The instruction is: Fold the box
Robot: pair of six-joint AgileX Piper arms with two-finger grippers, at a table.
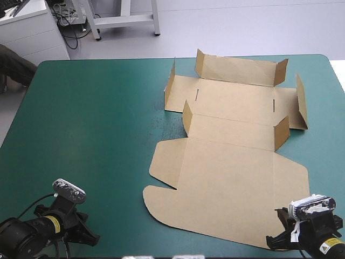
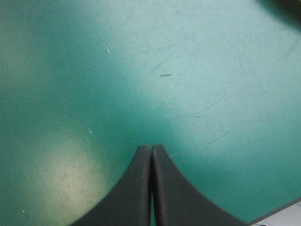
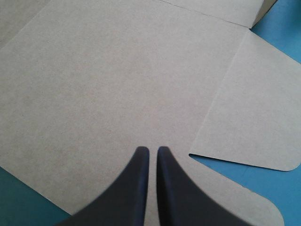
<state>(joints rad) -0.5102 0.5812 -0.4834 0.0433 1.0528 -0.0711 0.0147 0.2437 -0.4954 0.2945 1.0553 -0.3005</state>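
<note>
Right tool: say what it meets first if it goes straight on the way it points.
Most likely the box: its flat brown panel lies right ahead of the shut right tool. How far above the board the tips hang is unclear.

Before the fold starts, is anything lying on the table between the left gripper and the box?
Nothing visible: only bare teal-green cover lies between the left gripper and the box. The right gripper is over its near edge.
</note>
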